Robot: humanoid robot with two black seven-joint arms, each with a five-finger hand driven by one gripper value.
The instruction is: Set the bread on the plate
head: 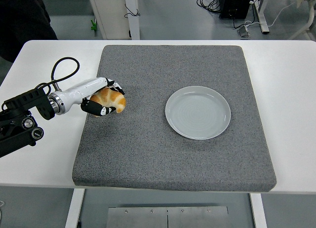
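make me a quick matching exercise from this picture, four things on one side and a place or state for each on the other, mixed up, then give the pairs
Things:
1. bread
2. plate
3. grey mat
4. left hand

Places or states:
A. empty, on the mat's right half
B. covering the middle of the white table
C. held between fingers near the mat's left edge
D. closed around the bread

Pairs: 1-C, 2-A, 3-B, 4-D
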